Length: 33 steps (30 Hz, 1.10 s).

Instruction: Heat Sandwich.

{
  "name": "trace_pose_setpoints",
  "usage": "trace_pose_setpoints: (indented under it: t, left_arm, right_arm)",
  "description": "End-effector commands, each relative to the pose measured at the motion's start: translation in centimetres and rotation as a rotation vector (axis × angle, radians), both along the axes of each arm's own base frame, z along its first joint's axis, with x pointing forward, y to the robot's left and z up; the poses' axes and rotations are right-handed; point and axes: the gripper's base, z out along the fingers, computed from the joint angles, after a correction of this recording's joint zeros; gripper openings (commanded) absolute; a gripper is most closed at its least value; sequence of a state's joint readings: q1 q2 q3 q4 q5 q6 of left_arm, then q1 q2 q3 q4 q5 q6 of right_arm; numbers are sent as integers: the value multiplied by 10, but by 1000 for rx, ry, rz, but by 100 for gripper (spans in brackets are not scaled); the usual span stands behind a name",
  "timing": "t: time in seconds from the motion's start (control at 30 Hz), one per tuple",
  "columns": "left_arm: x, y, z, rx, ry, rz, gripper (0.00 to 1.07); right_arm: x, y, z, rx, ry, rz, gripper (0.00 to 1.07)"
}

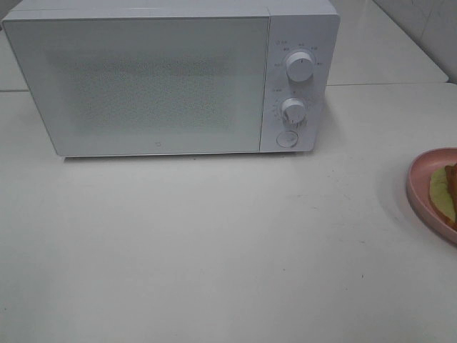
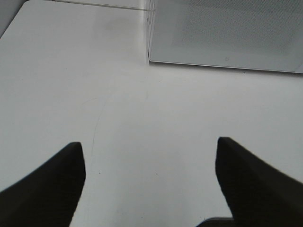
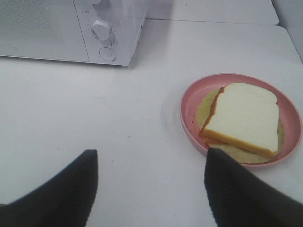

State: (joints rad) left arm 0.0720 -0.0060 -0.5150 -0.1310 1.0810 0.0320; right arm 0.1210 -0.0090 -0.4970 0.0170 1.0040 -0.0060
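Observation:
The sandwich, white bread with an orange-brown crust over a pale yellow-green filling, lies on a pink round plate. In the exterior high view only a sliver of the sandwich and the plate shows at the right edge. A white microwave stands at the back with its door closed. My right gripper hangs open over bare table, short of the plate. My left gripper is open too, above bare table in front of the microwave's lower corner. Neither arm appears in the exterior high view.
The microwave's panel carries two knobs and a round button. The white table stretches in front of it. A second tabletop adjoins at the back right.

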Motion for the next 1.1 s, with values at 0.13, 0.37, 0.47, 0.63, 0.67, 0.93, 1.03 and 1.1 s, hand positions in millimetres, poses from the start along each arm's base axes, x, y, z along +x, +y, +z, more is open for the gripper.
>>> trace_pose_setpoints:
  t: [0.13,0.37,0.47,0.63,0.67,0.93,1.03,1.1]
  left_arm:
    - [-2,0,1,-6,-32,6,72]
    - [-2,0,1,-6,-32,6,72]
    - [-2,0,1,-6,-32,6,72]
    - [-2,0,1,-6,-32,6,72]
    - [-2,0,1,-6,-32,6,72]
    - [-2,0,1,-6,-32,6,72]
    - [-2,0,1,-6,-32,6,72]
    - [-2,0,1,-6,-32,6,72]
  right_arm:
    - [-3,-1,0,-1,-28,-4,64]
    - [-3,-1,0,-1,-28,-4,64]
    - [-3,-1,0,-1,-28,-4,64]
    - [-3,-1,0,-1,-28,-4,64]
    - [-3,-1,0,-1,-28,-4,64]
    - [-3,-1,0,-1,-28,-4,64]
    - [-3,-1,0,-1,-28,-4,64]
    - [-3,-1,0,-1,-28,-4,64]
